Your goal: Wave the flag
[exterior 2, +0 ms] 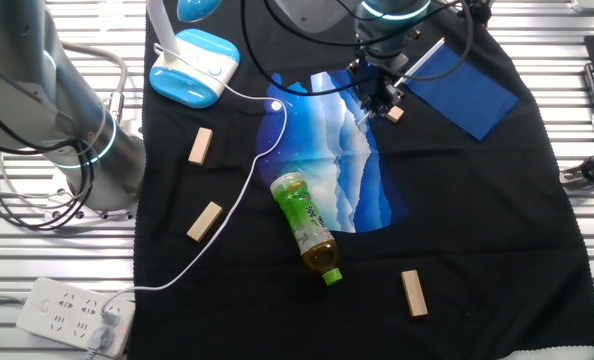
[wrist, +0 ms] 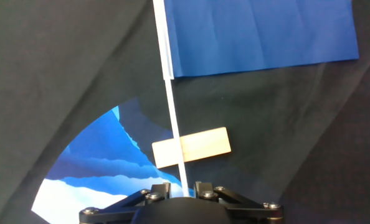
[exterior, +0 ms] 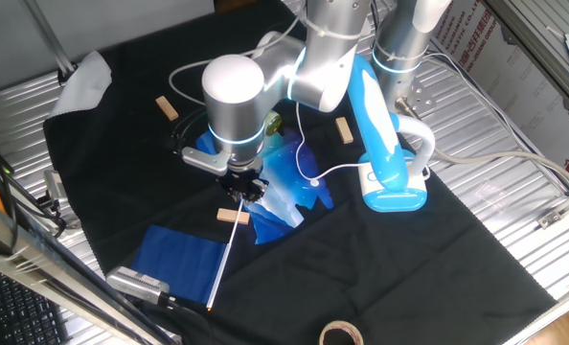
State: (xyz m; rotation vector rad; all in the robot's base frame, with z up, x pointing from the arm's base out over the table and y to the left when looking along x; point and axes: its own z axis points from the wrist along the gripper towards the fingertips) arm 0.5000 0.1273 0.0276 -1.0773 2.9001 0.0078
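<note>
The flag lies flat on the black cloth: dark-blue cloth [exterior: 174, 259] [exterior 2: 467, 85] [wrist: 260, 34] on a thin white stick [exterior: 222, 268] [wrist: 175, 118]. The stick's free end runs over a small wooden block [exterior: 233, 217] [exterior 2: 395, 114] [wrist: 191, 147] and in between my fingers. My gripper [exterior: 243, 192] [exterior 2: 382, 98] [wrist: 182, 186] hangs low over that end. Its jaws stand a little apart on either side of the stick, with gaps showing, so it reads as open.
A blue-and-white mountain picture [exterior: 284, 182] [exterior 2: 337, 150] lies under and beside the gripper. A green bottle [exterior 2: 305, 225] lies on it. A blue-white lamp [exterior: 385, 153] [exterior 2: 192, 65], its cable, loose wooden blocks [exterior 2: 200, 146] [exterior 2: 413, 292] and a tape roll [exterior: 340, 333] lie around.
</note>
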